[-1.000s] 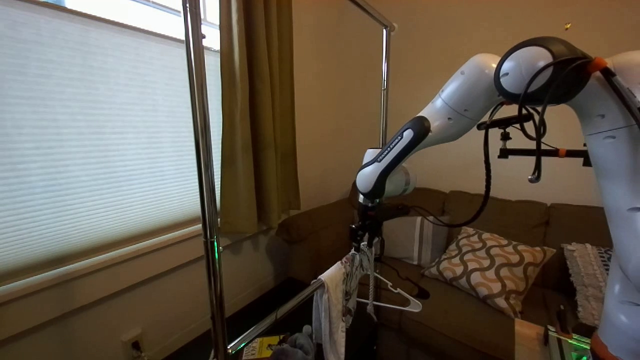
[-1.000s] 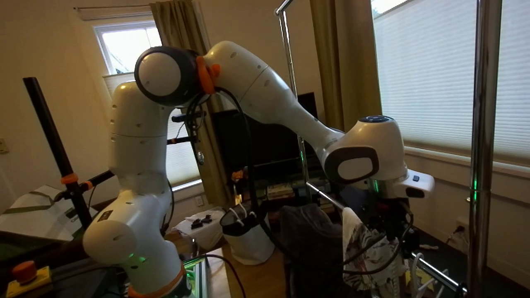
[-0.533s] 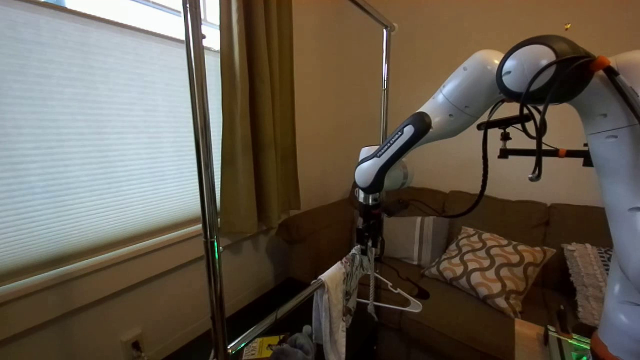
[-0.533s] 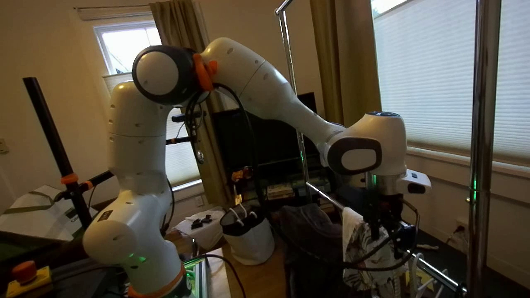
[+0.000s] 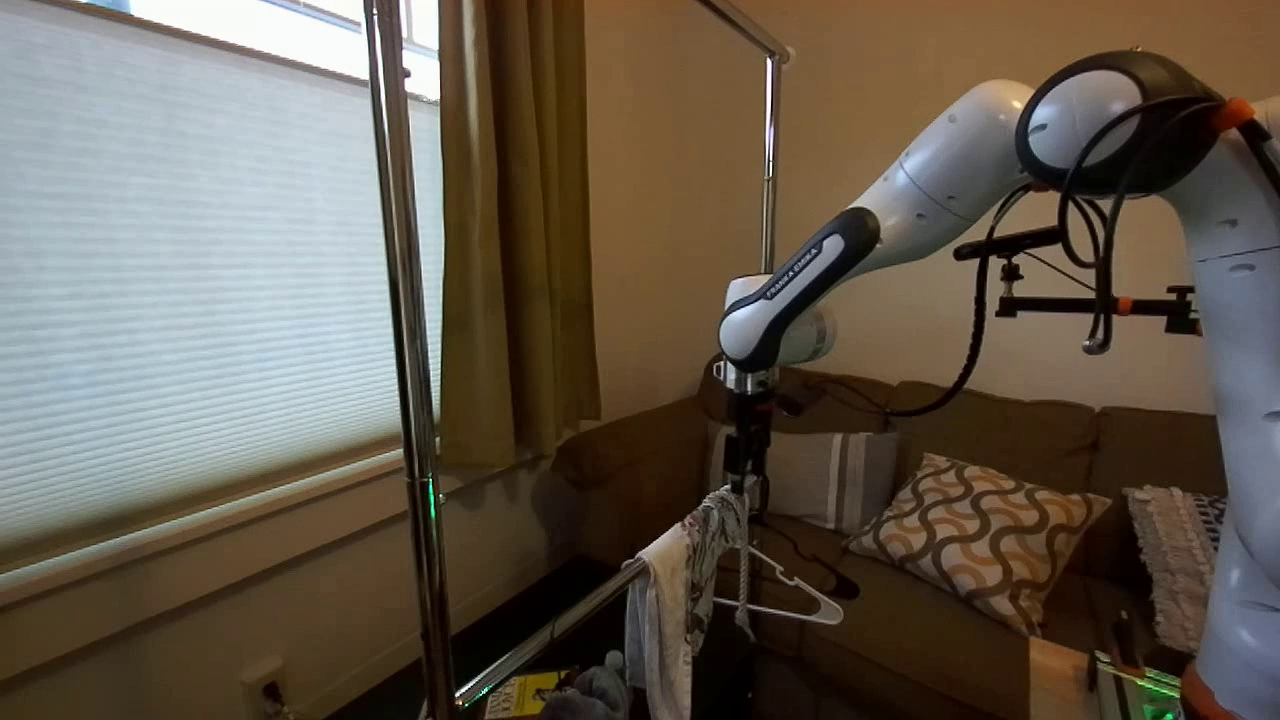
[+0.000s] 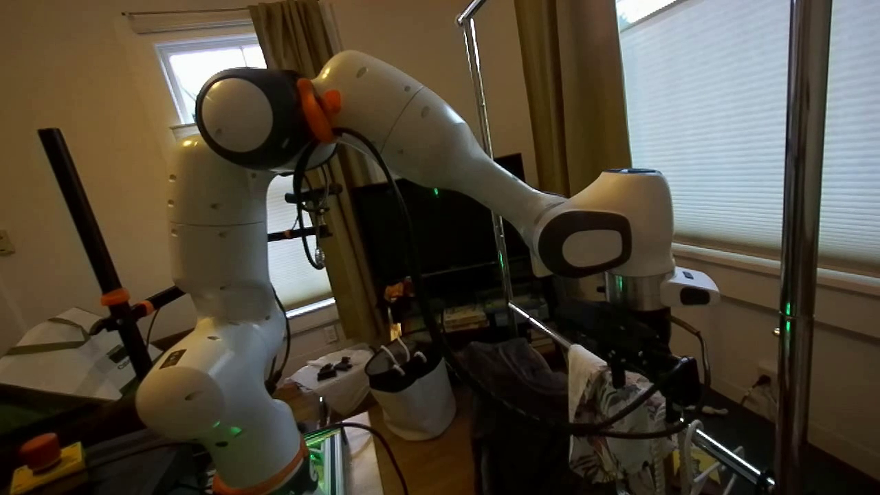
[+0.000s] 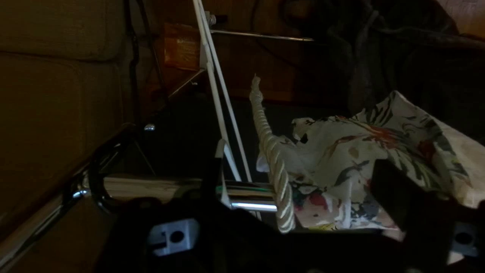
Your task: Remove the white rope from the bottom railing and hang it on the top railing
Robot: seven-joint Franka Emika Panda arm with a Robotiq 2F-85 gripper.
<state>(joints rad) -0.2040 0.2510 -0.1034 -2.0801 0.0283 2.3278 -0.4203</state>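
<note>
white rope (image 7: pixel 274 163) draped over bottom railing (image 7: pixel 252 194); end effector (image 7: pixel 297 170) above, spread wide

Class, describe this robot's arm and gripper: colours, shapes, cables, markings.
The Franka Emika Panda arm is glossy white, with rounded links, dark-rimmed joint caps, FRANKA EMIKA lettering and an orange elbow band. Black cables loop alongside. The gripper is black, with angular fingers and two grey, holed blocks.

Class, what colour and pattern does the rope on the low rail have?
The rope is off-white with a spiral twist, seen best in the wrist view.
</note>
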